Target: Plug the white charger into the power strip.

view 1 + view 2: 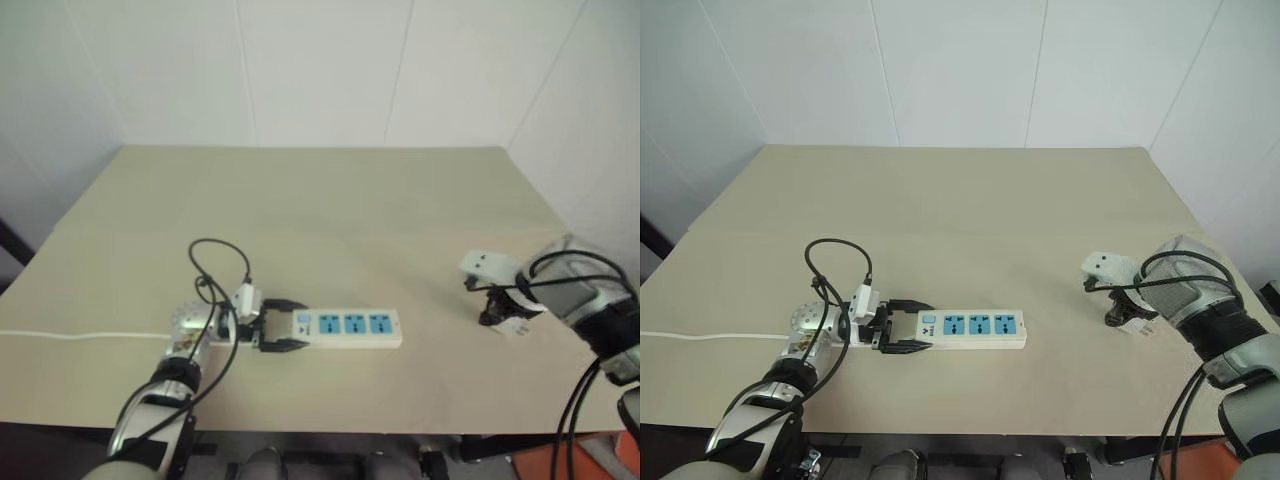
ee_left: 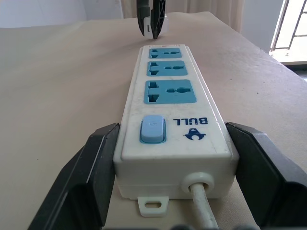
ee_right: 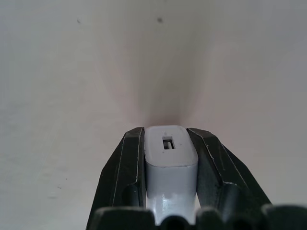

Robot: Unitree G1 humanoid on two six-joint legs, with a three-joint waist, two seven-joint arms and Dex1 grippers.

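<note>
The right hand (image 3: 168,143) grips the small white boxy plastic charger (image 3: 170,163) by its smooth flat sides: light, rigid, probably slippery. The left hand (image 2: 168,158) grips the long white power strip (image 2: 170,120).

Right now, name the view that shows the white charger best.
The right wrist view: the white charger sits close up, clamped between the right gripper's black fingers, its port end visible. The eye views show it small, partly hidden under that gripper, right of the power strip. The left wrist view shows it distant beyond the strip.
</note>
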